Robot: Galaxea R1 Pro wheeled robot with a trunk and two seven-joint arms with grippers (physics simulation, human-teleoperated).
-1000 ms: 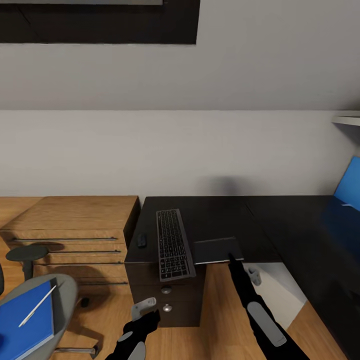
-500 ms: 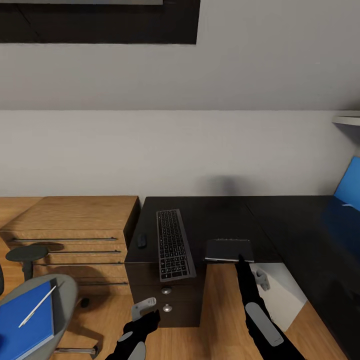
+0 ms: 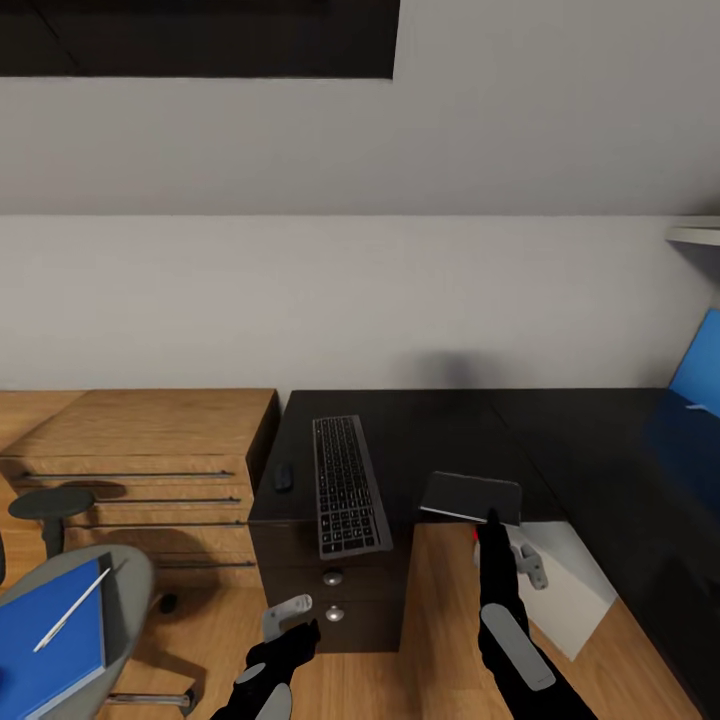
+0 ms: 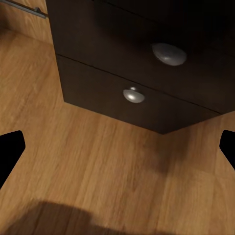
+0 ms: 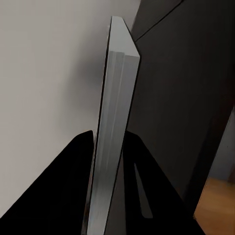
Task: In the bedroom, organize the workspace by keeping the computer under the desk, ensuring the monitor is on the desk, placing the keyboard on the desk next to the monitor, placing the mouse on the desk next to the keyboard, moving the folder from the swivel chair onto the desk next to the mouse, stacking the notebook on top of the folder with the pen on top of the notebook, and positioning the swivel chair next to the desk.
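Observation:
My right gripper (image 3: 490, 518) is shut on a dark notebook (image 3: 470, 496), held tilted over the front edge of the black desk (image 3: 440, 430). In the right wrist view the notebook (image 5: 117, 73) stands edge-on between the black fingers (image 5: 73, 196). The keyboard (image 3: 345, 485) lies on the desk with the small black mouse (image 3: 284, 477) to its left. At lower left, the blue folder (image 3: 50, 640) lies on the grey swivel chair (image 3: 135, 580), and the white pen (image 3: 70, 610) rests on the folder. My left gripper (image 3: 290, 612) hangs open, low before the drawer unit. The monitor is partly in view at the right edge.
A light wooden drawer cabinet (image 3: 140, 450) stands left of the desk. The black drawer unit (image 4: 122, 58) has round silver knobs (image 4: 133, 95). A white block (image 3: 570, 590) sits under the desk. The monitor's blue screen (image 3: 700, 370) and a white shelf (image 3: 695, 236) are at the right.
My right gripper has carried the notebook to the right along the desk's front edge, and it now sits more tilted. The camera has shifted slightly. The left arm has not moved.

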